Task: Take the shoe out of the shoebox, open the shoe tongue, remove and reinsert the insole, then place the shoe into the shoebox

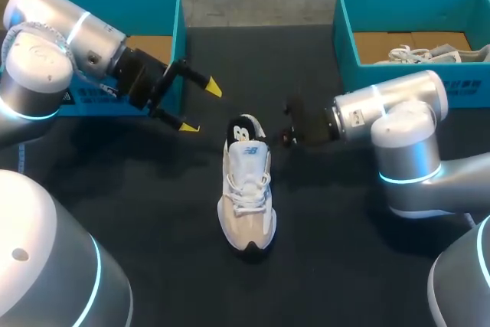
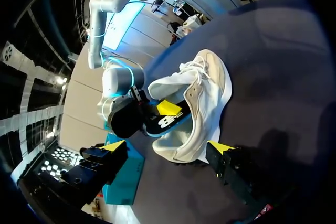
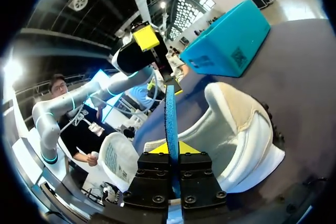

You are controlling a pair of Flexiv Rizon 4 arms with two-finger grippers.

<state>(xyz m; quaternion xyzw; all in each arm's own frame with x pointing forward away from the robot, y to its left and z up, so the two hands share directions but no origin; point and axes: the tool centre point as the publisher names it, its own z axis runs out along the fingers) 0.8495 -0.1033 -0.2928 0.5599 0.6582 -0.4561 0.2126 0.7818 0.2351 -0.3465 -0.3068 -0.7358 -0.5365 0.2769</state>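
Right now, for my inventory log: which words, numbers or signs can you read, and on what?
Nothing here can be quoted with confidence.
Logo on the tongue of the shoe: too small to read.
White marks on the insole: blurred.
Dark label and square code on the left shoebox: too small to read.

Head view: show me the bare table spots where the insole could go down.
Bare table lies between the left shoebox and right shoebox, and either side of the shoe at its toe. Crowded: its heel, between the left gripper and the right gripper holding the insole.
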